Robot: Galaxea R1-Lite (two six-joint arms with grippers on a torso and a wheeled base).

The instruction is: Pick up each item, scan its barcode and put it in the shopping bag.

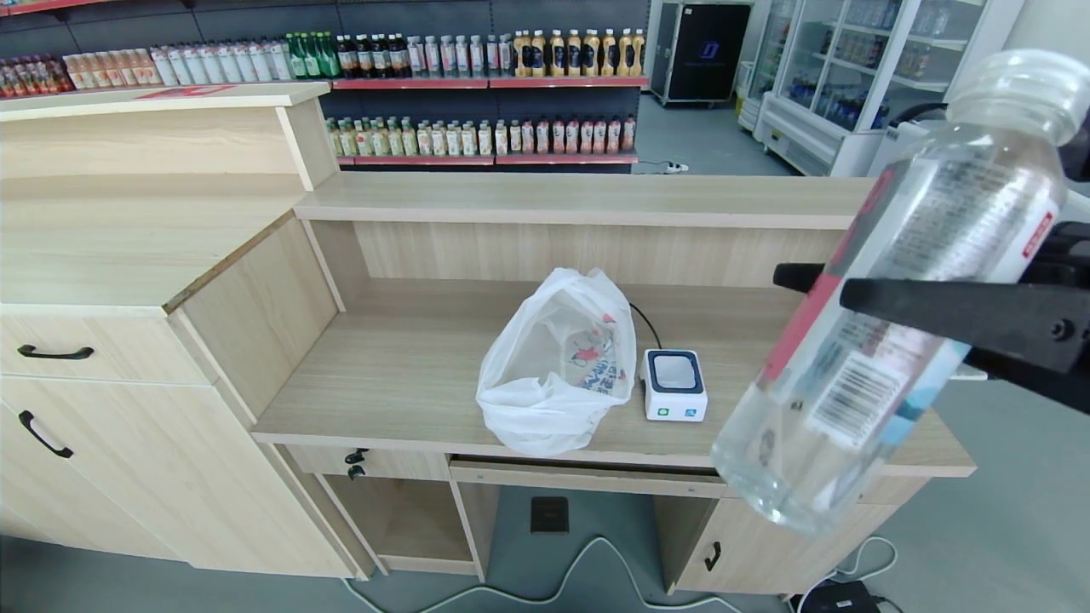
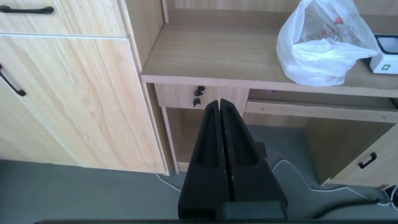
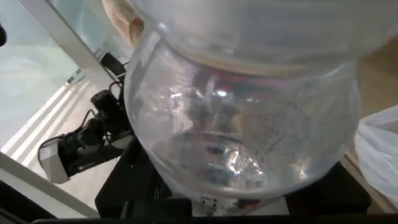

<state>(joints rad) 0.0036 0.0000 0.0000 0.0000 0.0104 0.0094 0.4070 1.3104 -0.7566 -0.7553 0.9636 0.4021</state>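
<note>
Head view: my right claw (image 1: 817, 285) grips the clear bottle (image 1: 937, 204), held high above the table (image 1: 400, 366), its barcode showing. I judge that scanning and bagging are both left to do. The shopping bag (image 1: 553, 375) stands open just beside the scanner (image 1: 674, 383); I cannot tell whether anything is inside.

Left wrist view: my left claw (image 2: 219, 124) is clenched and empty.

Right wrist view: the bottle's (image 3: 249, 124) neck.

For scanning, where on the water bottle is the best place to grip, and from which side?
Grip around the middle of the water bottle, where the right gripper clamps it now, coming across it from the side, above the barcode. The smooth round body suits a pinch, and the barcode lower down sits uncovered.
</note>
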